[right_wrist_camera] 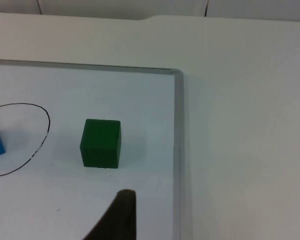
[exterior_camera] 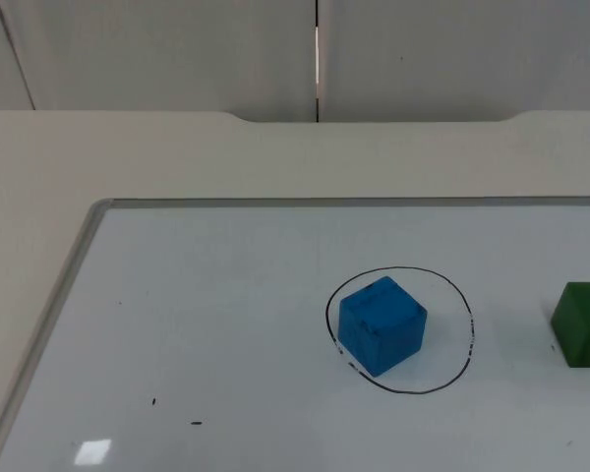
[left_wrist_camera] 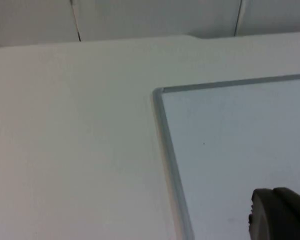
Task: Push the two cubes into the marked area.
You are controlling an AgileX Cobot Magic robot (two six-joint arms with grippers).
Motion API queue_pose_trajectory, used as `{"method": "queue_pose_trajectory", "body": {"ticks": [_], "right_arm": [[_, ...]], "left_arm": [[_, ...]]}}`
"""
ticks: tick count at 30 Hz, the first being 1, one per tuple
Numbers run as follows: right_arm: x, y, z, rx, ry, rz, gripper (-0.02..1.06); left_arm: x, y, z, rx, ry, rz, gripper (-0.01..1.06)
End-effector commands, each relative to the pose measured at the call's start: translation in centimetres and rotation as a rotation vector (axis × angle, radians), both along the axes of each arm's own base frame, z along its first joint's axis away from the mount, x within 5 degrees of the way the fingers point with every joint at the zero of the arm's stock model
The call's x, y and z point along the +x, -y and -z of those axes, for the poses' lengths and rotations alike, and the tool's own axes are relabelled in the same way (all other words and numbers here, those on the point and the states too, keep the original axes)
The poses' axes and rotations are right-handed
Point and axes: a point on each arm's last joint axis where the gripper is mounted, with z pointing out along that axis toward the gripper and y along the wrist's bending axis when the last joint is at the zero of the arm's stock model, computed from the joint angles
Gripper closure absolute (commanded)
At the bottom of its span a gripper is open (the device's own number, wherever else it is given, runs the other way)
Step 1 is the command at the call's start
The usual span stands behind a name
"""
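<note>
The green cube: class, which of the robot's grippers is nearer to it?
Right. The right gripper's fingertip is high above the table, well away from the green cube, which sits outside the drawn circle. The left gripper's fingertip is over the whiteboard's far left corner.

Blue cube (exterior_camera: 381, 324); green cube (right_wrist_camera: 101, 143); black-drawn circle (exterior_camera: 464, 324); white board (exterior_camera: 206, 324).

A rounded black fingertip (left_wrist_camera: 280, 215) on the left claw; the right's is dark, tapered (right_wrist_camera: 121, 215).

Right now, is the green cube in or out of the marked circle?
Out. The green cube sits on the whiteboard beside the drawn circle, apart from its line.
</note>
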Motion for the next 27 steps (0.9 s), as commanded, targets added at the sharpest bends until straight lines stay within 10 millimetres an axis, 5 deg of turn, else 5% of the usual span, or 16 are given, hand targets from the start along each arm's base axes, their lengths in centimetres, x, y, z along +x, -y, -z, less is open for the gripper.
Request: {"method": "queue_pose_trajectory", "body": {"ticks": [1, 27], "right_arm": [[-0.03, 0.01, -0.04, -0.002, 0.009, 0.004, -0.01], [0.69, -0.29, -0.23, 0.021, -0.034, -0.013, 0.00]], "left_arm": [[0.47, -0.02, 1.49, 0.006, -0.064, -0.012, 1.05], [1.11, 0.04, 1.85, 0.001, -0.032, -0.013, 1.05]]}}
